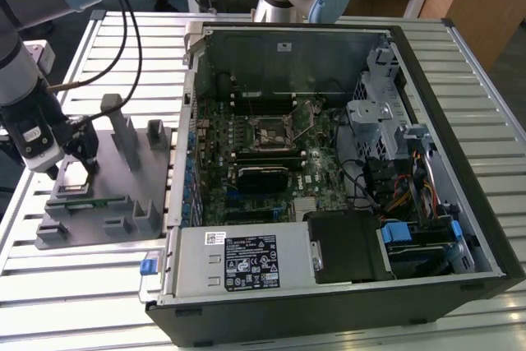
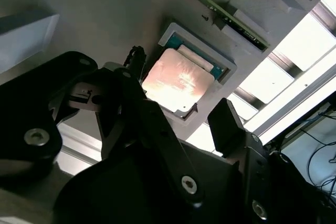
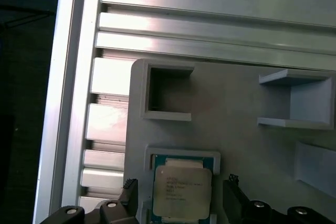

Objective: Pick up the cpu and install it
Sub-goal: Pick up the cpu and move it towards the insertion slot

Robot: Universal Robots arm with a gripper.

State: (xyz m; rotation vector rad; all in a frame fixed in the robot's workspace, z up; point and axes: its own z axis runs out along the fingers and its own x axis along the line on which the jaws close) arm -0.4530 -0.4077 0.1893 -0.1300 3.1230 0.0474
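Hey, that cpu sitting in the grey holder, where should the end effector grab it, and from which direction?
Take the cpu by two opposite thin edges, coming straight down from above. It lies flat, metal top up, in a framed pocket of the grey holder, so probably only its edges offer purchase. The open end effector straddles it.

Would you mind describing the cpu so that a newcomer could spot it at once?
On the exterior view's left of the open computer case lies a grey fixture plate. The cpu sits in a square pocket of it, straddled by the open gripper. It is the only flat silvery square there; its neighbours are grey holders.
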